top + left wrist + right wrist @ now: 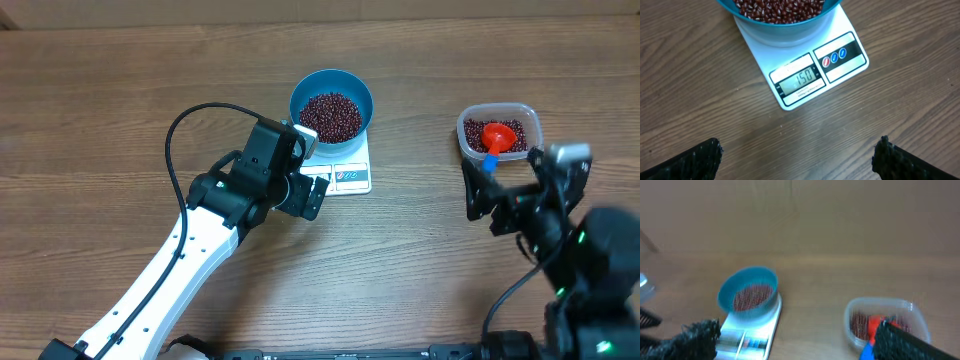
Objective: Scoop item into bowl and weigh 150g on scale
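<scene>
Bench (100, 100) of brown wood grain carries all the things. At the left, the white left arm (160, 275) reaches from the near edge toward the middle. Its left claw (312, 165) is spread wide and holds nothing; in the left wrist view the two dark fingers (695, 160) stand far apart at the lower corners, with only bare wood between them. This claw hangs just beside the near left part of the scale (345, 172).

The scale is flat and white and lies a little left of the middle of the bench. Its display (799, 78) shows 150. On the far part of the scale stands the blue bowl (297, 100), upright, and the dark red-brown beans (331, 116) fill its bottom in a loose heap.

At the right, well apart from the scale, stands a clear tub (465, 125). More of the same beans lie in it, and a red scoop (497, 137) rests on them, its blue handle (490, 163) pointing over the near rim. Just near of the tub is the right claw (505, 185), also spread wide and holding nothing.
</scene>
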`<action>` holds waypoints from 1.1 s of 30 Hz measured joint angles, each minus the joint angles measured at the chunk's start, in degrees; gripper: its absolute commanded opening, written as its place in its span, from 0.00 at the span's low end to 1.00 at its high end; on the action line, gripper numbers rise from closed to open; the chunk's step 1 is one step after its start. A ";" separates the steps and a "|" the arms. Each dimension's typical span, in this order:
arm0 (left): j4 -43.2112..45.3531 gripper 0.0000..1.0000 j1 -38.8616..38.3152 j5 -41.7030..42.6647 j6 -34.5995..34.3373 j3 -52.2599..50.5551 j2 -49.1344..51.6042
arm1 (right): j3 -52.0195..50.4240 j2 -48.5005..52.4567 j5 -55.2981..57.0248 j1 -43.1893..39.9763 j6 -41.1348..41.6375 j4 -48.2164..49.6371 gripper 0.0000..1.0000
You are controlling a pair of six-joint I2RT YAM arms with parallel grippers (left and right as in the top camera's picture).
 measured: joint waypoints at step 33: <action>-0.04 0.99 0.00 0.02 0.02 -0.09 0.00 | -45.55 -33.66 2.34 0.26 4.48 26.56 1.00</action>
